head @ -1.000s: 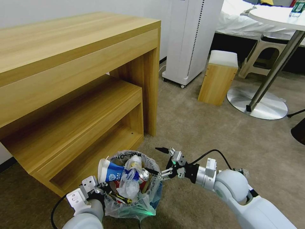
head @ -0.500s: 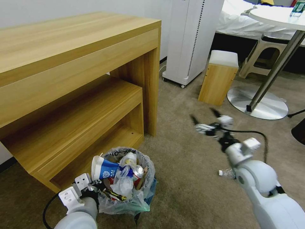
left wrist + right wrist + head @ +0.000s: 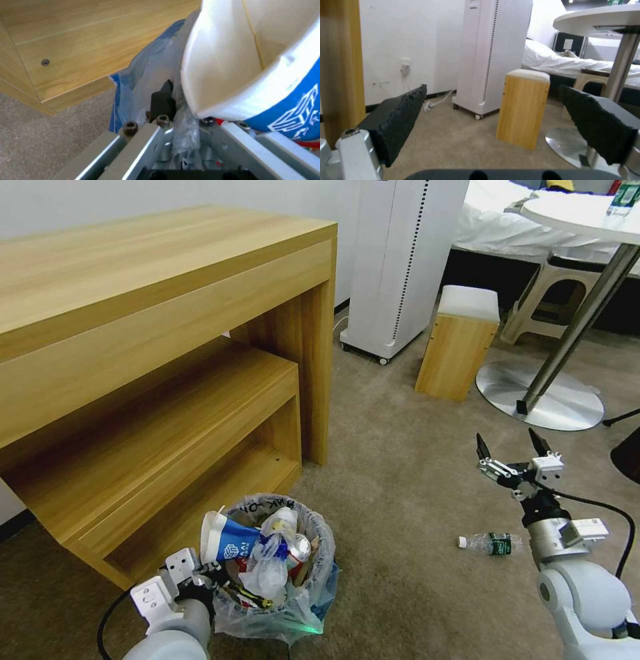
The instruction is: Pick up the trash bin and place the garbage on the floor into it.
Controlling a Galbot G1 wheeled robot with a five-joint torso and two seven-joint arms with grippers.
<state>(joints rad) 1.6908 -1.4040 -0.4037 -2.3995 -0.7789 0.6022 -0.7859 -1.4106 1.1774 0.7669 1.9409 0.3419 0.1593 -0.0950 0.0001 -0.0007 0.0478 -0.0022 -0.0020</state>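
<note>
The trash bin (image 3: 301, 600), lined with a crinkly whitish bag, stands on the beige floor (image 3: 400, 480) by the desk's corner. It is heaped with garbage: a blue-white paper cup (image 3: 227, 543), a crushed can (image 3: 301, 548) and pale tissue (image 3: 267, 573). My left gripper (image 3: 212, 580) is shut on the bin's near rim; in the left wrist view the bag (image 3: 146, 65) is pinched between its fingers (image 3: 163, 98), with the cup (image 3: 233, 62) just above. A green-labelled plastic bottle (image 3: 490, 543) lies on the floor. My right gripper (image 3: 510, 447) (image 3: 492, 91) hangs open and empty above the carpet, just beyond the bottle.
A wooden desk (image 3: 167, 313) with a lower shelf fills the left. A white tower appliance (image 3: 400, 260), a wooden stool (image 3: 459, 343) and a round table's metal base (image 3: 540, 400) stand behind. A dark object (image 3: 630, 453) sits at the right edge.
My right gripper left the bin's rim, swung right and outward, and now hangs open past the bottle, which its arm no longer hides. The bin, still held, shifted slightly.
</note>
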